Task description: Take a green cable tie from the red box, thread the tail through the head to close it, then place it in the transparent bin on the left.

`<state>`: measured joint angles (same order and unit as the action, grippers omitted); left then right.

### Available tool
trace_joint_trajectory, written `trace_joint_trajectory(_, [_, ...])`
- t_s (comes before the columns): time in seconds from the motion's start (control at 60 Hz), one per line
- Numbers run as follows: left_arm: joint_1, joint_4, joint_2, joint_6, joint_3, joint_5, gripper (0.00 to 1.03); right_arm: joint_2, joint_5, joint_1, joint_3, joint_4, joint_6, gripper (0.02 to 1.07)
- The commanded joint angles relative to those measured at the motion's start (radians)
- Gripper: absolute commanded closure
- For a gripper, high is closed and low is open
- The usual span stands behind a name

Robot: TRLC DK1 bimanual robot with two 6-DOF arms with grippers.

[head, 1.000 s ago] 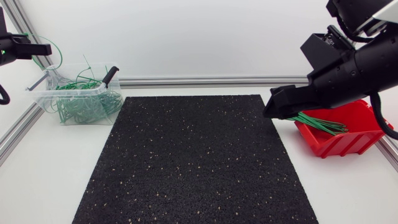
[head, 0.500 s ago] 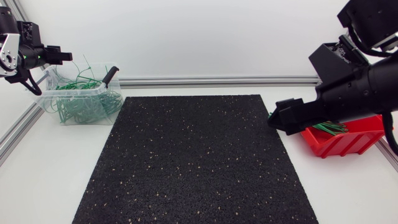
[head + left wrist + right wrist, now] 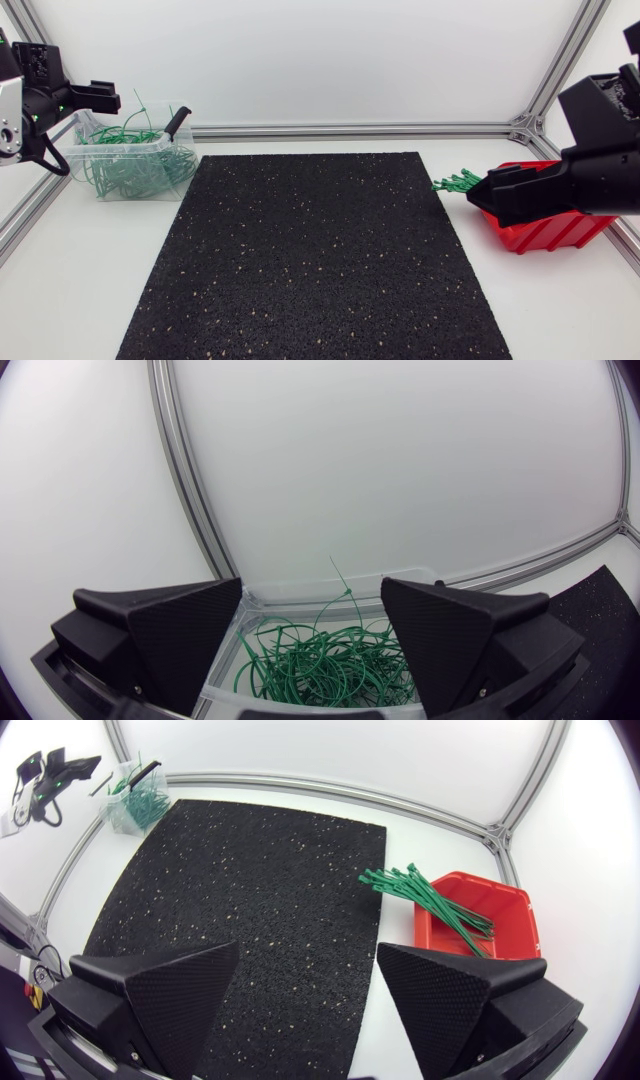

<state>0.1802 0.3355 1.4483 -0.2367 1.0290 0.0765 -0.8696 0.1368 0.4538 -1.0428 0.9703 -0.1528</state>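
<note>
The transparent bin (image 3: 150, 148) at the back left holds a tangle of closed green cable ties (image 3: 125, 170). My left gripper (image 3: 104, 95) hangs above its left end, open and empty. In the left wrist view the open left gripper (image 3: 310, 635) looks down on the looped ties (image 3: 320, 660) in the bin. The red box (image 3: 560, 228) stands at the right edge, with straight green cable ties (image 3: 455, 182) sticking out over its left rim. My right gripper (image 3: 482, 197) hovers over the box, open and empty. From the right wrist, the box (image 3: 500, 935) and ties (image 3: 420, 890) lie ahead of the right gripper (image 3: 305, 990).
A black speckled mat (image 3: 310, 260) covers the middle of the table. A black clip (image 3: 178, 120) sits on the bin's far right rim, and a grey rod (image 3: 60, 130) leans at its left end. Aluminium rails (image 3: 350, 129) border the table at the back and sides.
My left gripper opened over the bin and no longer holds the looped green tie. My right arm drew back to the right, uncovering the ties that stick out of the red box.
</note>
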Motion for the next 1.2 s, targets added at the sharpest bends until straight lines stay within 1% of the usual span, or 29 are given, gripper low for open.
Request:
trace_joint_trajectory(0.0, [-0.01,0.082,-0.117,0.002,-0.118,-0.001,0.04,0.052,0.024,-0.033,0.059,-0.021,0.012,0.06])
trace_joint_trajectory(0.067, [-0.015,0.154,-0.19,0.019,-0.204,-0.001,0.04,0.092,0.029,-0.075,0.093,-0.041,0.035,0.06])
trace_joint_trajectory(0.1, [-0.021,0.171,-0.218,0.019,-0.233,-0.001,0.04,0.112,0.038,-0.099,0.113,-0.064,0.045,0.06])
trace_joint_trajectory(0.25, [-0.041,0.171,-0.338,0.019,-0.33,-0.001,0.04,0.188,0.04,-0.191,0.182,-0.14,0.104,0.06])
trace_joint_trajectory(0.35, [-0.048,0.162,-0.387,0.019,-0.379,-0.001,0.04,0.241,0.041,-0.271,0.244,-0.219,0.148,0.06])
trace_joint_trajectory(0.433, [-0.048,0.155,-0.436,0.042,-0.423,-0.001,0.04,0.284,0.043,-0.336,0.291,-0.285,0.179,0.06])
trace_joint_trajectory(0.583, [-0.047,0.155,-0.523,0.056,-0.497,-0.001,0.04,0.36,0.043,-0.366,0.343,-0.344,0.193,0.06])
trace_joint_trajectory(0.7, [-0.048,0.154,-0.602,0.06,-0.552,-0.001,0.04,0.451,0.049,-0.4,0.42,-0.427,0.213,0.06])
trace_joint_trajectory(0.933, [-0.053,0.146,-0.779,0.099,-0.659,-0.015,0.04,0.586,0.081,-0.4,0.523,-0.509,0.239,0.06])
trace_joint_trajectory(1.033, [-0.064,0.14,-0.864,0.111,-0.71,-0.018,0.05,0.625,0.07,-0.401,0.572,-0.536,0.236,0.06])
trace_joint_trajectory(1.183, [-0.081,0.078,-0.978,0.13,-0.762,-0.039,0.05,0.665,0.036,-0.41,0.65,-0.608,0.222,0.06])
